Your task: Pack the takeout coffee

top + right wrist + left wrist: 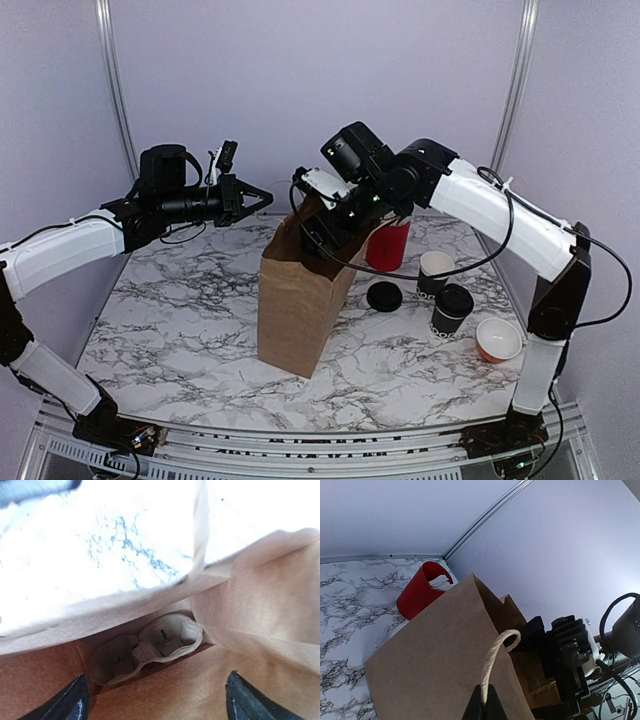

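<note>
The takeout coffee (452,310), a small black paper cup with a round black plastic lid and white lettering low on its side, stands upright on the white marble-patterned table (180,320). It is to the right of the tall brown paper bag (297,300) and well apart from it. It lies outside both sets of jaws, and neither gripper touches it or is near it.

Just behind it stands a second black paper cup with a bare white rim (436,270). A loose round black lid (384,296) lies flat on the table to its left, between it and the bag. A small orange cup with a white inside (498,340) sits at its right, nearer the table's front edge. A red cylindrical tub (388,245) stands further back, just beside the bag's far right corner.

The right gripper (156,680) reaches down into the open mouth of the bag. In the right wrist view its two dark fingers (70,702) stand wide apart at the lower corners, holding nothing. Below them, on the bottom of the bag, lies a grey-brown moulded pulp cup carrier (150,647) with two wells showing.

The left gripper (482,702) hangs at the left of the bag's top edge. Its jaws are closed on the off-white twine handle (495,655), which loops up from the fingertips to the bag's rim.
</note>
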Controlling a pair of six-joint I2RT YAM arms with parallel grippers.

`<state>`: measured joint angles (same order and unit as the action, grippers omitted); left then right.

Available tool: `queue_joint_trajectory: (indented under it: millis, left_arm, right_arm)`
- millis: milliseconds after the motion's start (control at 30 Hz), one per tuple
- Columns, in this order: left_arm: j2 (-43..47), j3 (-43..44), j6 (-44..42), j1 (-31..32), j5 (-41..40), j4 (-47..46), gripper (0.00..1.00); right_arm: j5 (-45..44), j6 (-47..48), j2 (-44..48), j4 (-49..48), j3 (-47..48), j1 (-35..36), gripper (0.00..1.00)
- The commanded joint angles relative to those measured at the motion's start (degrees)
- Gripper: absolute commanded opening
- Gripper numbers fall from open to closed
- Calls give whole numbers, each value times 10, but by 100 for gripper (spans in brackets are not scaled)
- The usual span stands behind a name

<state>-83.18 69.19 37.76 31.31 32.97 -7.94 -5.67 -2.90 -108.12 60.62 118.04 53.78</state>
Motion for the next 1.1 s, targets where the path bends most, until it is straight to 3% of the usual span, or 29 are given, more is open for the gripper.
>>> queue_joint_trajectory:
  millis: [0,433,767,1067]
  left_arm:
    - [18,-7,5,-3,10,-28,0]
    - [34,11,5,-4,0,-8,0]
    - [69,16,-4,-4,-37,35,0]
    - [104,6,-1,1,-72,52,2]
  right_arm:
    - [-7,3,-12,10,61,5,93]
    - [-8,-5,22,-125,110,5,100]
    - [-65,-4,113,-270,31,4,100]
    - [-93,-34,179,-300,-60,-40,100]
